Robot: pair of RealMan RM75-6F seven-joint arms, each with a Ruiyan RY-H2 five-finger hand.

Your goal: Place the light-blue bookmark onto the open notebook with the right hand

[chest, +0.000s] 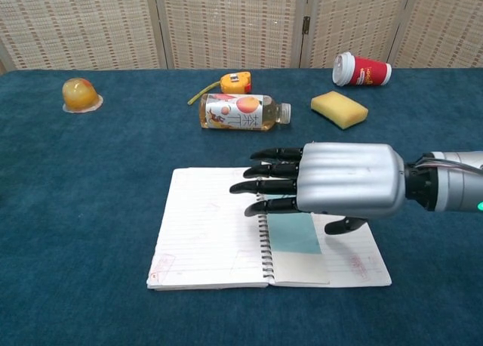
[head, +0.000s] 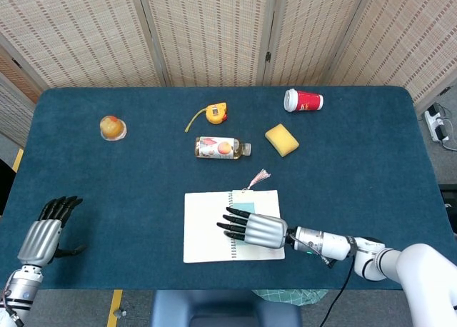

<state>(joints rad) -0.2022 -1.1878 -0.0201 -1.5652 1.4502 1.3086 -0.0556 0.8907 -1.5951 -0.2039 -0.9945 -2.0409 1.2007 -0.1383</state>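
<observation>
The open spiral notebook lies near the table's front edge. A light-blue bookmark lies flat on its right page, its pink tassel reaching past the top edge. My right hand hovers over the right page above the bookmark, fingers stretched out and apart, holding nothing. My left hand hovers over the table's front left corner, fingers apart and empty.
Behind the notebook lie a juice bottle, a yellow tape measure, a yellow sponge and a tipped red cup. A fruit jelly cup sits at the far left.
</observation>
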